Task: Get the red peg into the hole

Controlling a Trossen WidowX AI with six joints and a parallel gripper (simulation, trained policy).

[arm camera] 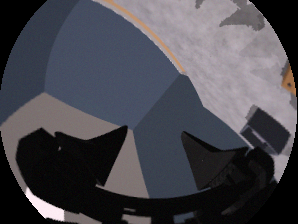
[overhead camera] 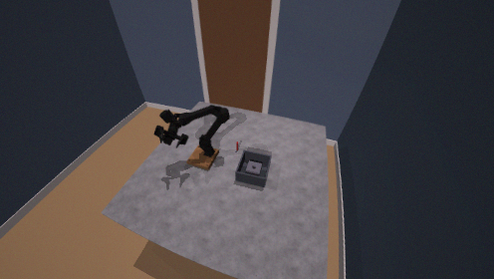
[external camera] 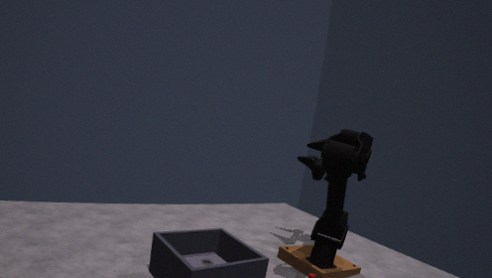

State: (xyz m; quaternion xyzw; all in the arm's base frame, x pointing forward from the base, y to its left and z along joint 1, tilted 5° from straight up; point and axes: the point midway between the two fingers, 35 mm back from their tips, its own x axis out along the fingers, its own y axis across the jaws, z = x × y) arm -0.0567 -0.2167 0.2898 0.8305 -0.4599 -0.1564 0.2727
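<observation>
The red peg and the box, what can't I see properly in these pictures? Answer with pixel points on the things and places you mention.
- Red peg (overhead camera: 237,145) (external camera: 311,275): lower part cut off by the bottom edge in the exterior view; tiny in the top view.
- Open box (overhead camera: 240,177) (external camera: 171,257) (arm camera: 270,128): its near bottom corner is cut off in the exterior view; the wrist view is partly blocked by the gripper (overhead camera: 169,142) (external camera: 303,152) (arm camera: 154,131).
- Plate's hole (overhead camera: 254,167) (external camera: 207,261): too small to see how deep.

From high up, the top view takes in my whole arm (overhead camera: 215,131) (external camera: 336,196); the exterior one looks across from low at table height, nearer; all three share the box (overhead camera: 240,177) (external camera: 171,254) (arm camera: 269,129).
</observation>
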